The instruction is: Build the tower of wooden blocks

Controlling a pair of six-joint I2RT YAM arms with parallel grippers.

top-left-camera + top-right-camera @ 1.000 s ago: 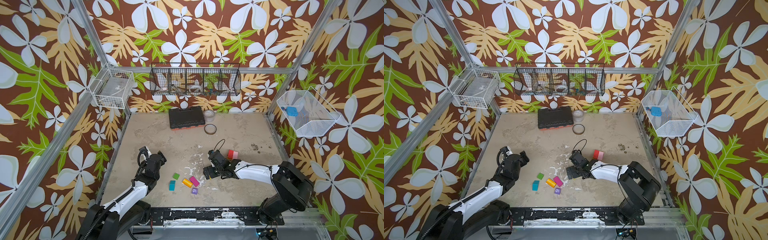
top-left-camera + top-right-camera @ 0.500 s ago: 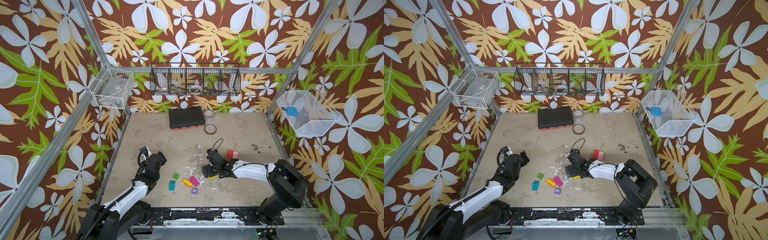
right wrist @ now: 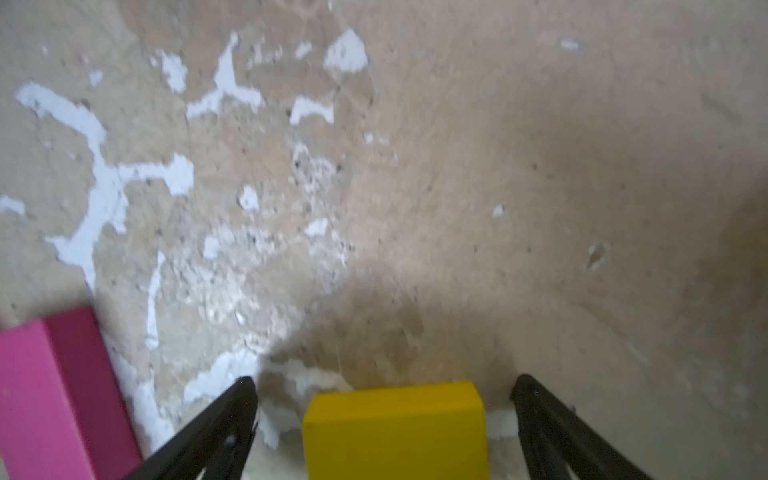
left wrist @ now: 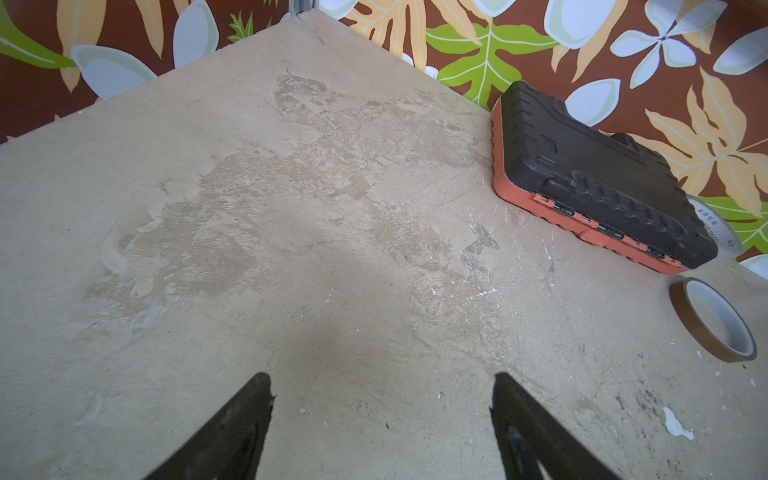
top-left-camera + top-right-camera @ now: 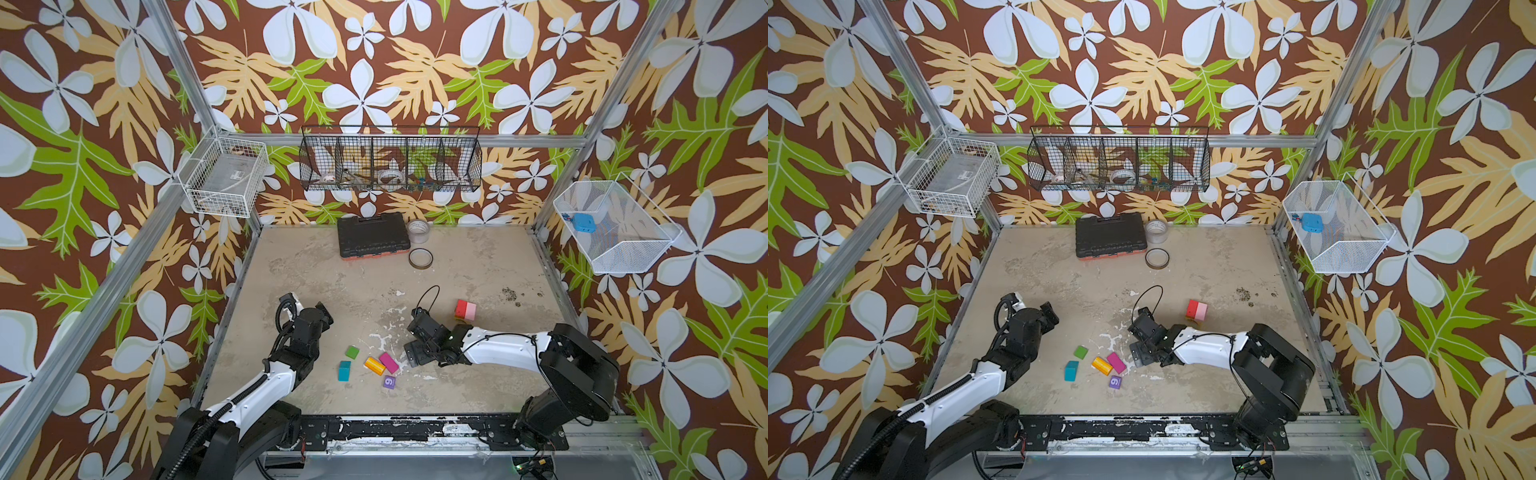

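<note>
Right wrist view alone shows yellow block (image 3: 395, 428) inside my right gripper (image 3: 384, 379), jaws spread, gaps either side; left gripper (image 4: 381, 375) spread too.

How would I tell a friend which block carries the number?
On the worn beige tabletop, find the cluster of loose painted wooden blocks near the front edge. The small purple cube lies nearest that edge, beside the magenta oblong block; it alone bears a white digit.

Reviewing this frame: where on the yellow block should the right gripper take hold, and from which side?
Probably its two flat, parallel side faces, approached along the line the right gripper points now: the yellow block lies square between the open fingers with a gap on each side, so closing should clamp it evenly.
</note>
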